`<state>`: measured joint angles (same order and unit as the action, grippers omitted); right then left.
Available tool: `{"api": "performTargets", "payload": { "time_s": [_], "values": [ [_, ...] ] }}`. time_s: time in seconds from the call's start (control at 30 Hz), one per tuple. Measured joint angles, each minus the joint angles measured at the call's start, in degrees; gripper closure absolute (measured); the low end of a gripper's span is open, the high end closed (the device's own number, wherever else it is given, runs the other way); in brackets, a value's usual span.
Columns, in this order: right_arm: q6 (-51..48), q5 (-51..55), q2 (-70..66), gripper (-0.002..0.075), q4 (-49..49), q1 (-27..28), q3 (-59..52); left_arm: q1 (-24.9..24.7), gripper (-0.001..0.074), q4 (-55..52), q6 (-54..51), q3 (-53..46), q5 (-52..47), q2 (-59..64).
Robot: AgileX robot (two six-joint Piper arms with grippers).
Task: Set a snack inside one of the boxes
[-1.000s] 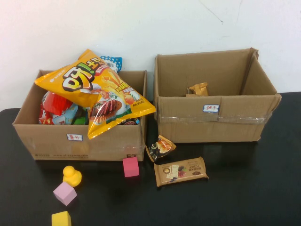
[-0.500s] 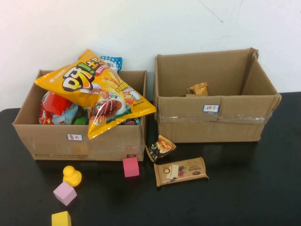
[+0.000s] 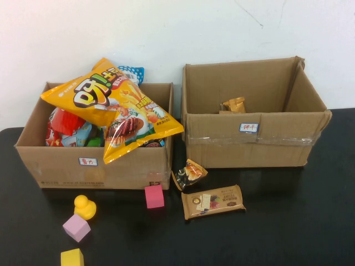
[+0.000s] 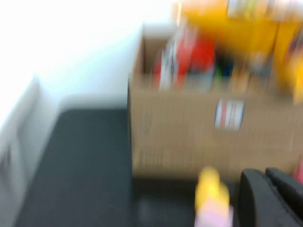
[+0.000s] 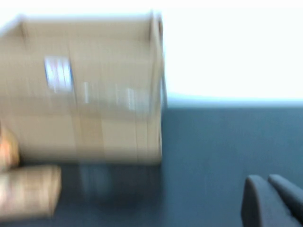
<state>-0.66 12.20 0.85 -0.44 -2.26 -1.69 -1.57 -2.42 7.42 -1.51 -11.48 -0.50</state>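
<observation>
Two snacks lie on the black table in front of the boxes: a brown bar pack (image 3: 213,201) and a small dark pack (image 3: 189,174) that leans near the left box's corner. The left box (image 3: 94,166) is full of snack bags, with a big yellow chip bag (image 3: 113,108) on top. The right box (image 3: 249,141) holds one small brown snack (image 3: 234,105). Neither arm shows in the high view. My left gripper (image 4: 265,172) is shut and empty, high over the table before the left box (image 4: 189,137). My right gripper (image 5: 267,178) is shut and empty, over bare table beside the right box (image 5: 94,94).
Toys lie at the front left: a yellow duck (image 3: 85,206), a pink cube (image 3: 154,196), a lilac cube (image 3: 76,228) and a yellow cube (image 3: 72,258). A white wall stands behind the boxes. The duck (image 4: 210,187) shows near my left gripper.
</observation>
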Motion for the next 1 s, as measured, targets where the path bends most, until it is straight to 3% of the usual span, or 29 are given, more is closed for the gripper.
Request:
{"api": "performTargets", "payload": {
  "time_s": [0.4, 0.7, 0.8, 1.0],
  "values": [
    [5.88, -45.19, 0.00, 0.0726, 0.89, 0.00, 0.00, 0.00, 0.0737, -0.23, 0.00, 0.00, 36.61, 0.00],
    [9.74, -52.89, 0.00, 0.0726, 1.25, 0.00, 0.00, 0.00, 0.0737, -0.23, 0.11, 0.00, 52.43, 0.00],
    [9.83, -48.80, 0.00, 0.0726, 1.25, 0.00, 2.09, 0.00, 0.0737, -0.34, 1.21, 0.43, 50.96, -0.13],
    [9.83, -28.71, 0.00, 0.0726, 1.25, 0.00, 12.43, 0.00, 0.0737, -0.96, 5.19, 12.59, 21.77, -0.13]
  ]
}}
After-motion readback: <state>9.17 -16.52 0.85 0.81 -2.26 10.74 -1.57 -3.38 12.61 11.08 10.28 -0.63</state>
